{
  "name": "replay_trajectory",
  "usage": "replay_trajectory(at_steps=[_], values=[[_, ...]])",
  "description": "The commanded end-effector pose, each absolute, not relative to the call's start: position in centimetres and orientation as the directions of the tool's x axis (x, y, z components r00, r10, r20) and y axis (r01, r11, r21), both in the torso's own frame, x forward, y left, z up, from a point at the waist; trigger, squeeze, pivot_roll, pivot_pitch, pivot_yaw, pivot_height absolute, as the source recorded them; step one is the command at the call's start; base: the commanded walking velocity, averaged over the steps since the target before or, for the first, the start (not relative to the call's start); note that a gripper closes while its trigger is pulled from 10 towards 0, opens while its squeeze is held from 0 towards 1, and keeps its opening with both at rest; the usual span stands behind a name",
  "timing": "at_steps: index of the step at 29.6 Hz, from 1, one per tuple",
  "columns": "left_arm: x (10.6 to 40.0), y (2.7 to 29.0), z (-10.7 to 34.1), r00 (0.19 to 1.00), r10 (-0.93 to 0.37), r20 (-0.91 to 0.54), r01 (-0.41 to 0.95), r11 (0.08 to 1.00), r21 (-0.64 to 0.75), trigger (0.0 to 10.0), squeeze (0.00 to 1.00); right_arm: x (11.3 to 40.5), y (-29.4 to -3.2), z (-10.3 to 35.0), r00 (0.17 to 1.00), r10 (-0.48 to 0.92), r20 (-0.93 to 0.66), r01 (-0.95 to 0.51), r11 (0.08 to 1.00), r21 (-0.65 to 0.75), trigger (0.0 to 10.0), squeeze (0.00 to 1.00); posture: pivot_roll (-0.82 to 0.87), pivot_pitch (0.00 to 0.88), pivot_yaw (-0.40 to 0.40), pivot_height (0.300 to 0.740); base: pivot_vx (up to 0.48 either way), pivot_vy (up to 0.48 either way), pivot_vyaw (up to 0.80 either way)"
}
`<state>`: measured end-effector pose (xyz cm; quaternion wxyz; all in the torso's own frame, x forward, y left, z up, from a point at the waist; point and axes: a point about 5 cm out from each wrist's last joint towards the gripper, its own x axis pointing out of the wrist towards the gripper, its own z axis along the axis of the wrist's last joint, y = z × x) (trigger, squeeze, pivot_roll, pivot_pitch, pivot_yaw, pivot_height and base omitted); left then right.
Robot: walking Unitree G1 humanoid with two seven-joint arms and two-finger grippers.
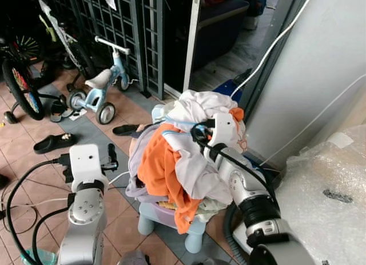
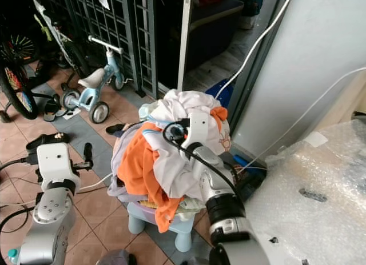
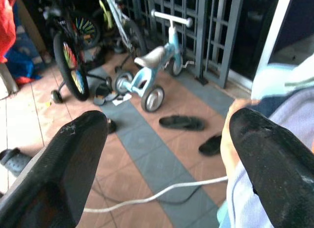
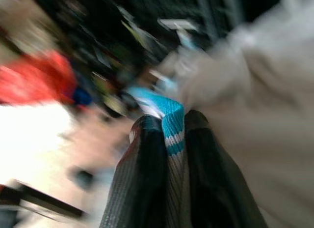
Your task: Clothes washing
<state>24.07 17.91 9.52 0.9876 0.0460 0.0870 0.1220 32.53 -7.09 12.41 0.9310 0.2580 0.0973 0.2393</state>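
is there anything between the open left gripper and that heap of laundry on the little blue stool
Nothing visible. The left gripper, fingers wide apart, hangs beside the mixed orange, white and lavender clothes pile on the pale blue plastic stool; only tiled floor with a white cable lies between.

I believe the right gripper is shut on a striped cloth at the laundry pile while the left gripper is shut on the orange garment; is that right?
Not quite. The left gripper is open and holds nothing: the left wrist view shows its fingers spread wide, with floor between them, beside the laundry pile. The right gripper is indeed shut on the striped cloth.
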Motion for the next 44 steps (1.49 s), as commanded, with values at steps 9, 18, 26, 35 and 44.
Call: replay_trajectory(at_steps=[9,18,26,35,44], values=[[25.5,16.6,10.4,0.98,0.178,-0.092,-0.167,0.979,0.118,10.0,0.0,29.7,-9.7,17.9,0.781,0.575,0.243,-0.598,0.577,0.556,0.0,0.0,-0.01,0.0,-0.017,0.74,0.0,0.0,0.0],[26.1,16.1,10.2,0.985,0.151,-0.083,-0.142,0.984,0.105,10.0,0.0,27.5,-10.5,18.7,0.778,0.584,0.232,-0.619,0.647,0.445,0.0,0.0,-0.04,0.0,0.003,0.74,0.0,-0.099,0.0],[26.3,15.9,10.1,0.986,0.146,-0.08,-0.137,0.985,0.107,10.0,0.0,29.3,-13.1,17.9,0.938,0.32,0.131,-0.336,0.934,0.123,0.0,0.0,-0.05,0.0,0.004,0.74,0.0,-0.318,0.0],[26.4,15.9,10.0,0.985,0.158,-0.075,-0.15,0.984,0.096,10.0,0.0,30.3,-14.8,19.0,0.961,0.213,0.178,-0.232,0.968,0.093,0.0,0.0,-0.06,0.0,-0.001,0.74,0.0,-0.296,0.0],[26.3,15.8,9.9,0.984,0.155,-0.082,-0.148,0.985,0.085,10.0,0.0,31.7,-17.9,21.7,0.96,0.005,0.281,-0.016,0.999,0.037,6.7,0.0,-0.06,0.0,-0.003,0.74,0.0,-0.293,0.0]])
